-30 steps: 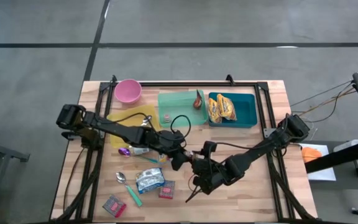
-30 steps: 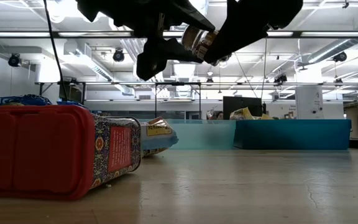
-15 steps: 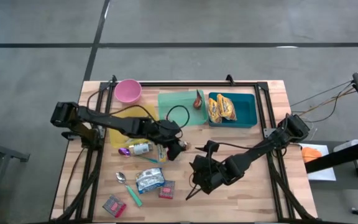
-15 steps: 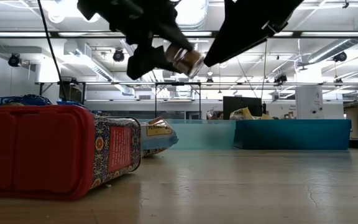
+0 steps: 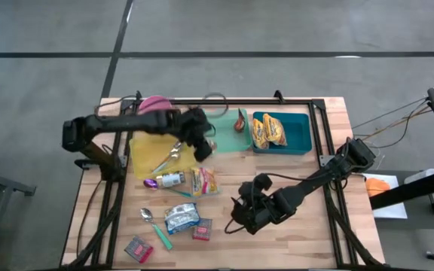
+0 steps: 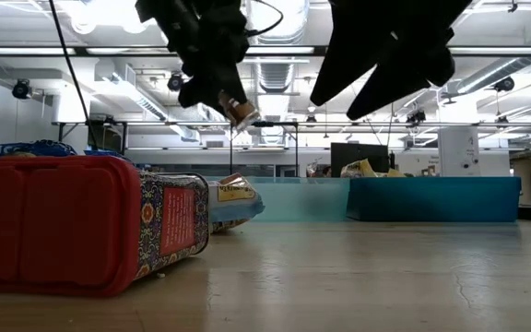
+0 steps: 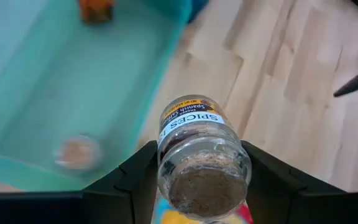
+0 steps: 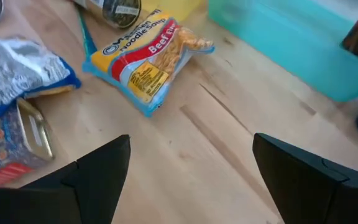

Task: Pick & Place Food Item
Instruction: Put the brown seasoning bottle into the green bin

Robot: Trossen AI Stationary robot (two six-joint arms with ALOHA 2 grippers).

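Spice jar (image 7: 202, 158) clamped btwn left end effector (image 7: 197, 186) fingers, over green tray (image 7: 55, 93)

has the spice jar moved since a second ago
Yes. Held in the left gripper, the spice jar has gone from mid-table up toward the green tray.

I hold a small glass spice jar (image 7: 199, 158) between my left fingers (image 7: 129, 180), lifted off the table above the near left corner of the light green tray (image 5: 221, 124). It is filled with brownish powder and tilted. Its white label reads "SPICES", next to a dark band printed with orange lettering.
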